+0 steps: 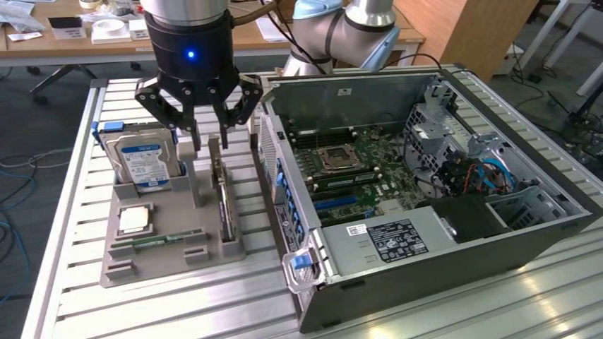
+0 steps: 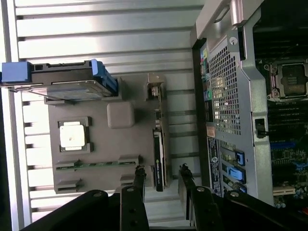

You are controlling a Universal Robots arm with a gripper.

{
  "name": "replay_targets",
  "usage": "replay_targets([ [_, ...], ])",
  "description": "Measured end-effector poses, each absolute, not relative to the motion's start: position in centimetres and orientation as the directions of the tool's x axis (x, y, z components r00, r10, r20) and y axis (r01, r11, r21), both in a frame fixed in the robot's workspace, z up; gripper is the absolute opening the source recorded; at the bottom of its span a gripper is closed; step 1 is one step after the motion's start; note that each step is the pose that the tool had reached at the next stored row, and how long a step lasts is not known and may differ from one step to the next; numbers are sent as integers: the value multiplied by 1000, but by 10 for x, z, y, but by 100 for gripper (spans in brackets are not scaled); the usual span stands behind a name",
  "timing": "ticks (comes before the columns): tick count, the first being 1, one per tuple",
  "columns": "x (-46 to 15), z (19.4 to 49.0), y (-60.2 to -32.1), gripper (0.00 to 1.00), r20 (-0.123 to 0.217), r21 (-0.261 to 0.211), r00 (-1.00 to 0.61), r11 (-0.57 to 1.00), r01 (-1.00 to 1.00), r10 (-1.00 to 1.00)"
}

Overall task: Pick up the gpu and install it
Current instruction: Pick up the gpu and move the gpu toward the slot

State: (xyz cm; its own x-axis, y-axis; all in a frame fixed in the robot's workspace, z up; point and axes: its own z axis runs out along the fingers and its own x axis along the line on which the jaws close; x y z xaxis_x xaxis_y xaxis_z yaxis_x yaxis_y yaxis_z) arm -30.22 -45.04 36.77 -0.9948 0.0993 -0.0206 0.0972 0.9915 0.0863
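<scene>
The gpu (image 1: 224, 205) stands on its long edge in a slot of the grey holder tray (image 1: 160, 267), a thin green card with its silver bracket at the far end. My gripper (image 1: 207, 134) hangs open just above the near end, not touching the card. In the wrist view the gpu (image 2: 159, 144) runs straight down the line between my two black fingers (image 2: 139, 185), and the gripper (image 2: 162, 174) straddles its near end from above. Nothing is held.
On the same tray (image 2: 120, 144) stand a hard drive (image 1: 141, 159) with blue rails, a square processor (image 1: 135, 220) and a narrow RAM stick (image 1: 155, 241). The open computer case (image 1: 282, 191) lies close beside the tray on the exterior view's right, motherboard (image 1: 358, 162) exposed.
</scene>
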Motion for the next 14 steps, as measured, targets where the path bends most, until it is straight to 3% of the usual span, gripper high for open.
replay_targets([
  [2, -302, 367, -450, 42, -19, 105, -995, 990, 97, 100],
  [14, -302, 355, -454, 42, -18, 109, -995, 989, 97, 100],
])
